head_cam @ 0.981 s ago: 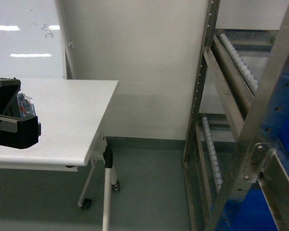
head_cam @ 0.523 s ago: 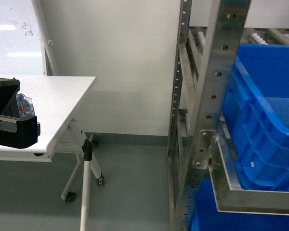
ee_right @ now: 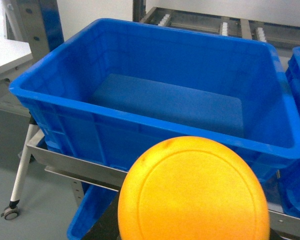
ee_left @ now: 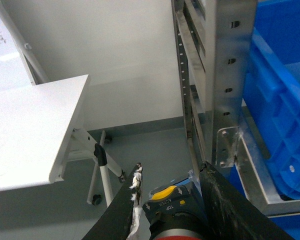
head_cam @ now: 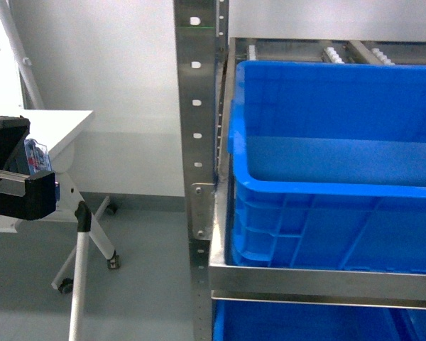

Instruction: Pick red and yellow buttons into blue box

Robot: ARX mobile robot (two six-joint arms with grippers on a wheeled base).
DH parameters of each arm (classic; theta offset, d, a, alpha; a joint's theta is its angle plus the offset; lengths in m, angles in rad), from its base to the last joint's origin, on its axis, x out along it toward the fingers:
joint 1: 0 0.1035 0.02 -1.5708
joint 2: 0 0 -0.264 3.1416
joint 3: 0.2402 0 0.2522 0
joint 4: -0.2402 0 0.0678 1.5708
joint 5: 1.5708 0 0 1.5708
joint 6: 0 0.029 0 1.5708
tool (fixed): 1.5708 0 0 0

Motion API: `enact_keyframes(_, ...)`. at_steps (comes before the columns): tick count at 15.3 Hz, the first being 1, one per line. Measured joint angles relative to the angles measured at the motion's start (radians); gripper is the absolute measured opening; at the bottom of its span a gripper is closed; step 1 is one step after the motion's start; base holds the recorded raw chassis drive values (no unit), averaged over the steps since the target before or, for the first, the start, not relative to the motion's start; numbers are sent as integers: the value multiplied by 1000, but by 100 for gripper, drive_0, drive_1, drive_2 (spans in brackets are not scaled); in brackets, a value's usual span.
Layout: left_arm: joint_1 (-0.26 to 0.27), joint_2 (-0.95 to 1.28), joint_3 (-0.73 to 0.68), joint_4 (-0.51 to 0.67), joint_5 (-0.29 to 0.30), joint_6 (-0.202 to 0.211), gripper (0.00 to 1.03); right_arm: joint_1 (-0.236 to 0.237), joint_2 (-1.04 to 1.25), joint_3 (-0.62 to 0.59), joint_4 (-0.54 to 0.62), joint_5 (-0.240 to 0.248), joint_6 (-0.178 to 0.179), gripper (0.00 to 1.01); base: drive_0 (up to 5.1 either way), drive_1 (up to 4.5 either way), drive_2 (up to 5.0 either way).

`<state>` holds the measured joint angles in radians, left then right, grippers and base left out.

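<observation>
Left claw (ee_left: pixel 167 200) closed on a button switch (ee_left: pixel 172 212): black body with yellow collar between the fingers, sliver of red cap at the frame's bottom edge. Yellow button (ee_right: pixel 192 192) filling the right wrist view, cap toward the lens; right claw itself hidden behind it, grip not determinable. Blue box (head_cam: pixel 326 192) seated on the steel rack (head_cam: pixel 199 142), just beyond the yellow cap. White table (ee_left: pixel 30 130) to the left.

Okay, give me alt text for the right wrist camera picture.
A round domed yellow button cap fills the lower foreground, just short of a large deep bright-blue plastic crate, empty, resting on a steel rack shelf; a white table corner shows at left.
</observation>
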<state>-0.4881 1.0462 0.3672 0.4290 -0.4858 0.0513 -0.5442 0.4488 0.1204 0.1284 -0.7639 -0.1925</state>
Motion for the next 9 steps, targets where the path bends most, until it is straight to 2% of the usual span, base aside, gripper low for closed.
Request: enact_keyframes(9,0,0,0,2,0,0,29,0,0,0,1,0,0,25,505,-231,-231)
